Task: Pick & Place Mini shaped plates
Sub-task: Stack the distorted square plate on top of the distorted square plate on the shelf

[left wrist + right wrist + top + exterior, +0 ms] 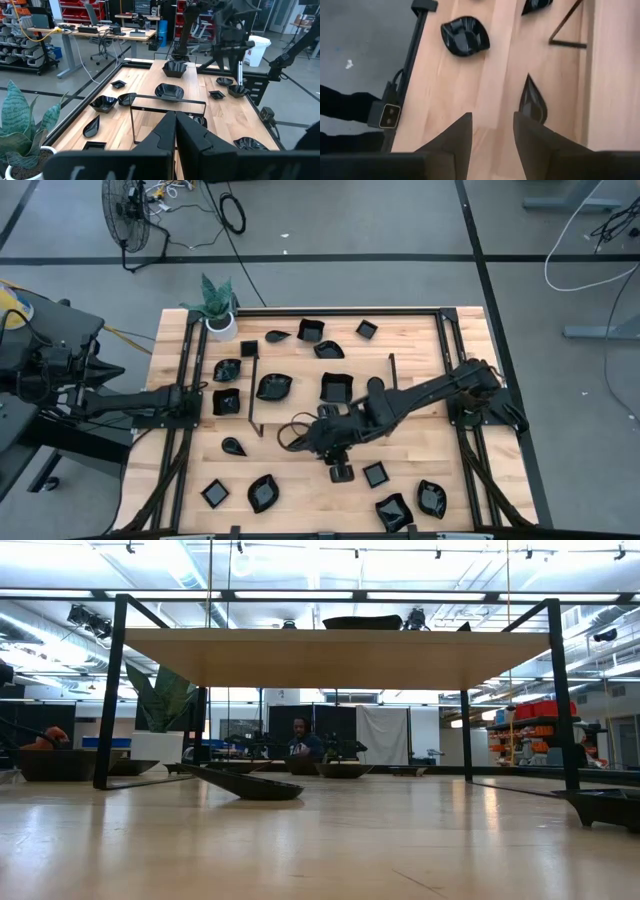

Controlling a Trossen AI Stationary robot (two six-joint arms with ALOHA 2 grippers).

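Many mini shaped plates [273, 386] lie scattered over the table; my right gripper [492, 132] hovers parted and empty, a teardrop plate [533, 102] at its one o'clock. I'd centre before descending; left gripper [175, 131] waits shut

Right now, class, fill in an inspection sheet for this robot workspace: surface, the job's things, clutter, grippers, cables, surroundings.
Surface: light wooden table, dark rails along its sides.
Job's things: mini shaped plates scattered across it, square, teardrop and leaf shapes.
Clutter: potted plant at a far corner; thin wire frame standing mid-table.
Grippers: left gripper shut, parked at the left edge; right gripper open, empty, above bare wood near a teardrop plate.
Cables: loops on the floor.
Surroundings: fan, desks, shelving; a person sits far behind.
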